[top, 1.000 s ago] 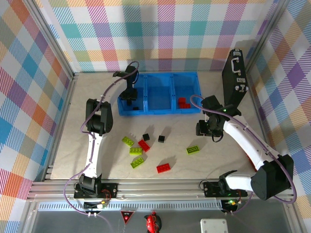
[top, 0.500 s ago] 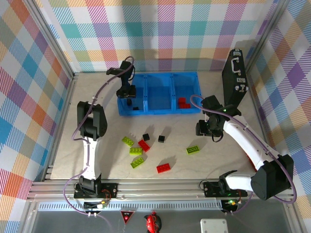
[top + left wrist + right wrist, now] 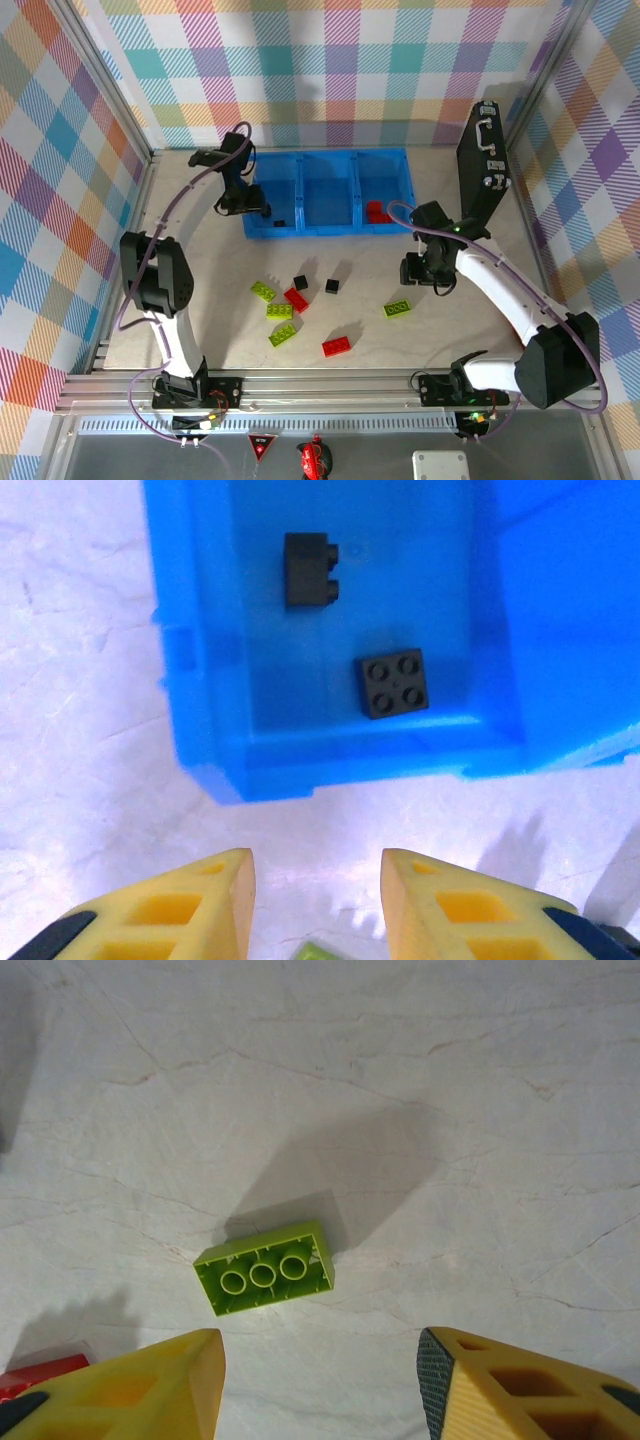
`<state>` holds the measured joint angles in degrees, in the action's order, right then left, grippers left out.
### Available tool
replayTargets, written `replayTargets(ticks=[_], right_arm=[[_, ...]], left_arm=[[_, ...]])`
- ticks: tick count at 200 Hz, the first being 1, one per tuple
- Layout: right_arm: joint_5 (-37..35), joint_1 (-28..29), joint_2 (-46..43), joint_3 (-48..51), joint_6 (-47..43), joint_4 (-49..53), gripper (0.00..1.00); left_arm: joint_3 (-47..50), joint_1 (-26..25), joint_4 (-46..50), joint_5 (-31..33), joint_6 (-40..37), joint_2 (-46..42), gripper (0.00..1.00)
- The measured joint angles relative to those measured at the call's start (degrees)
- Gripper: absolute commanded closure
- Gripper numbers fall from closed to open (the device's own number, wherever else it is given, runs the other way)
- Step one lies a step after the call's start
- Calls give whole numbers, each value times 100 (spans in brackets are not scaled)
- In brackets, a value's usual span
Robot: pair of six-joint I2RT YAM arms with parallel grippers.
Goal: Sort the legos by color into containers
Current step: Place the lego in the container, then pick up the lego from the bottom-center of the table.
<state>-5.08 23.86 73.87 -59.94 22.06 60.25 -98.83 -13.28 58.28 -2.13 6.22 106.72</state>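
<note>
"Lime brick [image 3: 265, 1280] lies underside up on the table [image 3: 500, 1080], just ahead of my right gripper [image 3: 318, 1350], whose fingers stand apart, empty."

"How will you take it?"

"I'd turn the wrist to match its slight slant, drop straight down, and close across the short width so it can't swivel. Green probably belongs in the bare middle compartment of the blue tray [image 3: 330, 155]."

"And the left side?"

"My left gripper [image 3: 315, 865] is released too, nothing between the fingers, hovering by the tray's end wall near two black bricks [image 3: 396, 683] inside. A second ago it hung over the black bricks' compartment; it has swung outward since. The right arm has barely shifted."
</note>
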Motion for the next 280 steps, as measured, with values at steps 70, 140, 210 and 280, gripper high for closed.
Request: replayTargets(ticks=[70, 140, 210, 280], right_arm=[[20, 437, 621, 17, 87, -92, 41], [37, 761, 1196, 74, 221, -345, 27], [212, 942, 1860, 400, 326, -693, 21], [103, 1113, 2177, 402, 317, -761, 27]], left_arm=[[1392, 31, -378, -81, -293, -1145, 61], [1823, 31, -831, -153, -420, -1165, 59], [1888, 33, -918, -136, -437, -1158, 58], [1888, 35, -918, -127, -437, -1158, 59]])
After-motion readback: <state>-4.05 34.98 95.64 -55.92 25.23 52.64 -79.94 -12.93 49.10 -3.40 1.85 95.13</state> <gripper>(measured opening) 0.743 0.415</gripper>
